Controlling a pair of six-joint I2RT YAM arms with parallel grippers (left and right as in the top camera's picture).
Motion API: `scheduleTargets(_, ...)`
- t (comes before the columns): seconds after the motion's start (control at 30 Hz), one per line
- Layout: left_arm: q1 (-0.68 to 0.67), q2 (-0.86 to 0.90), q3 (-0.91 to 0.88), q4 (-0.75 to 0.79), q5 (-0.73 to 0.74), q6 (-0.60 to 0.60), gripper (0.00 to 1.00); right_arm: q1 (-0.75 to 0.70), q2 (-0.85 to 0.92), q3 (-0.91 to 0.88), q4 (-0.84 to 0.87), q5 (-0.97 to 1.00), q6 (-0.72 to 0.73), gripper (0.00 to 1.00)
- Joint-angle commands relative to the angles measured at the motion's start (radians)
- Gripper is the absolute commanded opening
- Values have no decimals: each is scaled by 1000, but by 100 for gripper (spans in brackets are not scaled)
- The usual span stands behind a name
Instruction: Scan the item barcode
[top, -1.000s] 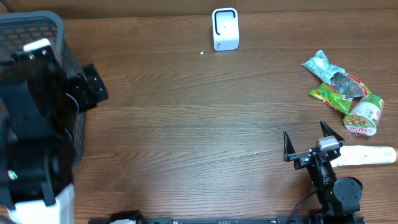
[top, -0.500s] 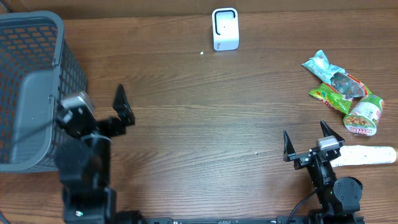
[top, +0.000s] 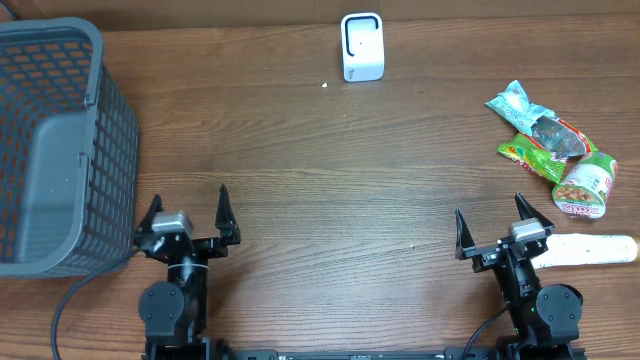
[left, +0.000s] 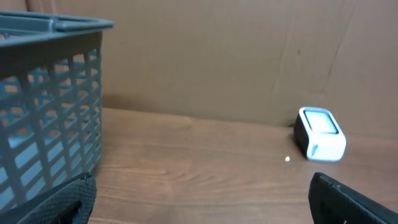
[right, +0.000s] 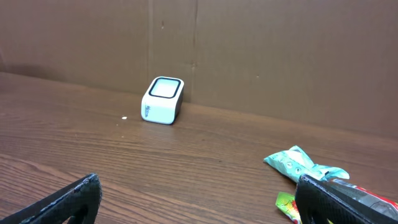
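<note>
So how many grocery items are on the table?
5, all at the right side: a teal packet, a dark packet, a green packet and a noodle cup heaped together, plus a white tube beside the right gripper. The heap could hide more.

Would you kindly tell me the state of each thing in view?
left gripper: open, empty.
right gripper: open, empty.
basket: upright, nothing visible inside.
scanner: standing, untouched.
noodle cup: on its side.
snack packets: lying loose.
white pack: lying flat.
</note>
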Motion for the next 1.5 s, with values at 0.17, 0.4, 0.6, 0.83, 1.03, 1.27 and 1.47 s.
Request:
scheduleTargets(0.17,-8,-134,-118,-10,5,116,100,5,-11,-11,4,-5,0,100)
scheduleTargets(0.4,-8,-183,-143,-130,5,122,100,5,-11,-11,4,-5,0,100)
scheduleTargets(0.6,-9,-201,-143,-130,8,121,100,5,-11,-11,4,-5,0,100)
scheduleTargets(0.83,-8,-200,-143,-130,8,121,100,5,-11,-11,4,-5,0,100)
scheduleTargets(1.03,-8,-199,-143,-130,8,121,100,5,-11,-11,4,-5,0,100)
scheduleTargets(1.27,-8,-199,-143,-130,8,121,100,5,-11,-11,4,-5,0,100)
scheduleTargets(1.47,-8,-199,-143,-130,8,121,100,5,-11,-11,4,-5,0,100)
